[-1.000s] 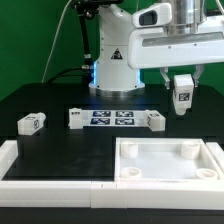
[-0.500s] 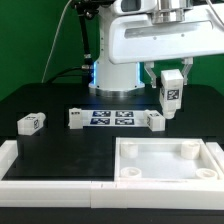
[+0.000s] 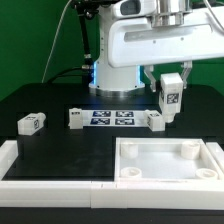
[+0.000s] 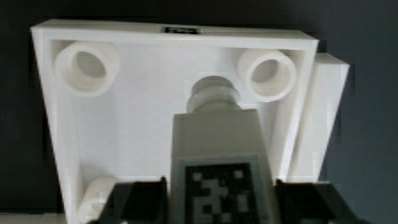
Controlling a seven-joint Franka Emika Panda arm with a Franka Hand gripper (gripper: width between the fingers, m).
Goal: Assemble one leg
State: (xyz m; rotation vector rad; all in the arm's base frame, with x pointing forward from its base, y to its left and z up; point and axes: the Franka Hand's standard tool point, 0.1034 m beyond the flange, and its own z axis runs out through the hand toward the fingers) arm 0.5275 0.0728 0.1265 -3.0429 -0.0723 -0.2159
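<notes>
High in the exterior view's upper right, the gripper (image 3: 170, 92) is clamped on the leg (image 3: 171, 98), holding it in the air over the tray (image 3: 150, 178), whose visible corner sockets (image 3: 186, 150) hold nothing. By my judgement the pickup is done, and seating the leg in a socket is left. No writing is legible, only black-and-white tags (image 4: 222, 195).

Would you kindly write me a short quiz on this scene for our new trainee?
1. True or false: the gripper is shut on a leg.
2. How many loose legs lie on the table?
3. In the wrist view, what shows beyond the held leg? A. bare table B. tray C. another leg
Key: 1. true; 2. three; 3. B
</notes>
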